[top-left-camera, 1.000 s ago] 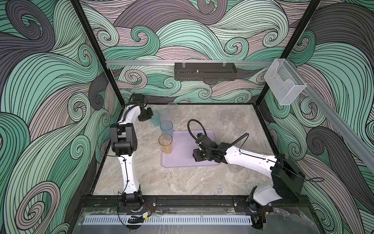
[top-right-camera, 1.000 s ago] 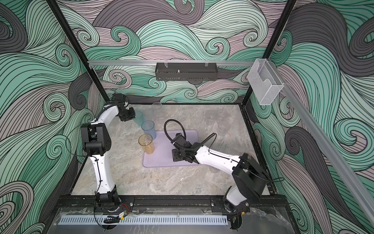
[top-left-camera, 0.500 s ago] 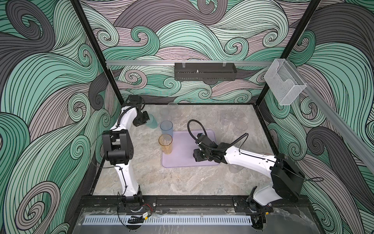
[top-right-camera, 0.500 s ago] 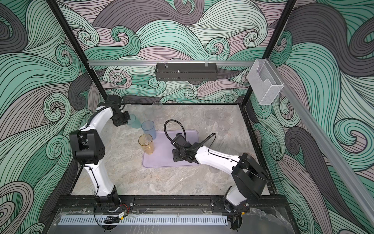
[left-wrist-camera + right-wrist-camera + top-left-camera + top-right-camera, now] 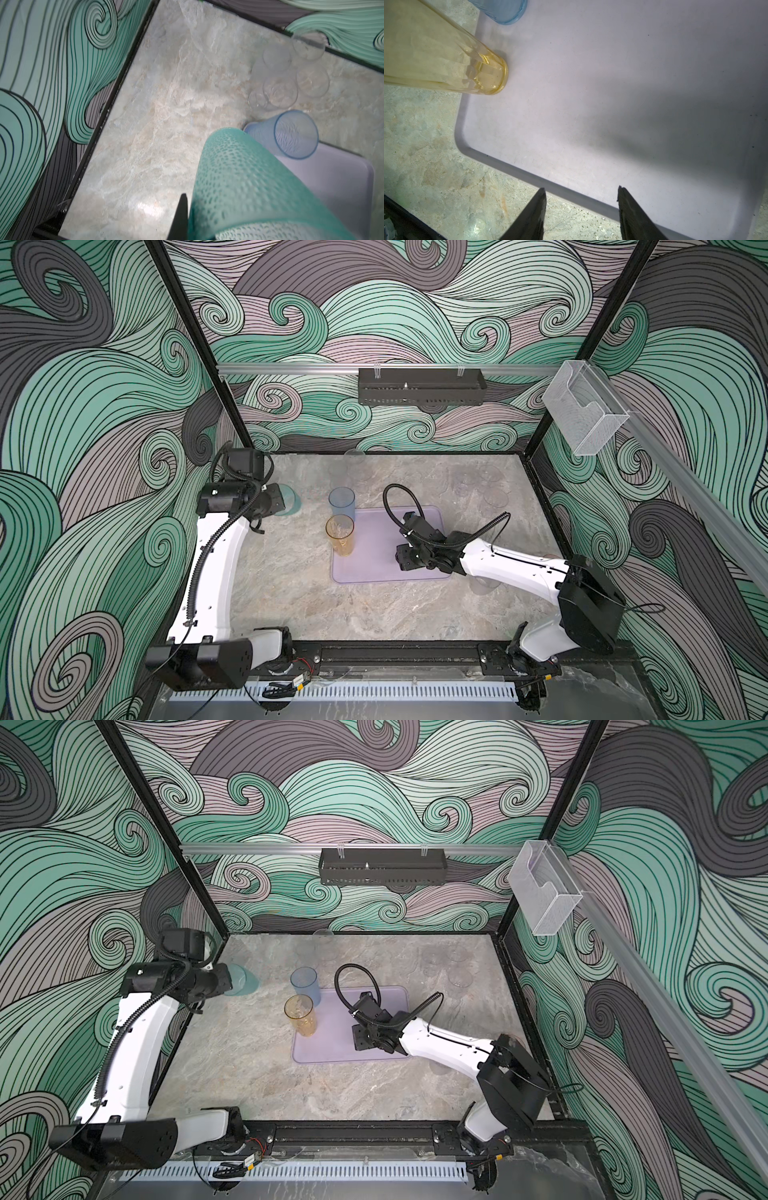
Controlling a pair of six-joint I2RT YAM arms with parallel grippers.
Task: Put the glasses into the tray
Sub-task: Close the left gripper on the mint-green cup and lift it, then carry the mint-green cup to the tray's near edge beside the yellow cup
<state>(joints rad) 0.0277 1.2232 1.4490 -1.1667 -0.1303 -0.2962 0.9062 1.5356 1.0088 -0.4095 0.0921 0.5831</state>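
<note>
The left gripper [image 5: 277, 501] is clamped on the teal tumbler [image 5: 249, 182] at the table's far-left, its long axis pointing roughly toward the tray [image 5: 374, 568]. Blue tumbler [image 5: 342, 502] and amber tumbler [image 5: 340, 533] stand between. The right gripper [image 5: 581, 189] hovers over the tray, jaws half-open and empty.

A robot lab test cell: my left arm [image 5: 216, 572] and right arm [image 5: 511, 572] are mounted on a black rail [image 5: 395, 655] at the front of a marble-look table [image 5: 291, 593], boxed in by black frame posts [image 5: 196, 344] and panels [image 5: 374, 302] printed with teal and grey waves. An aluminium bar [image 5: 291, 369] on the back panel carries a black rack [image 5: 419, 386]; a wire-mesh box [image 5: 584, 414] hangs at the side.
</note>
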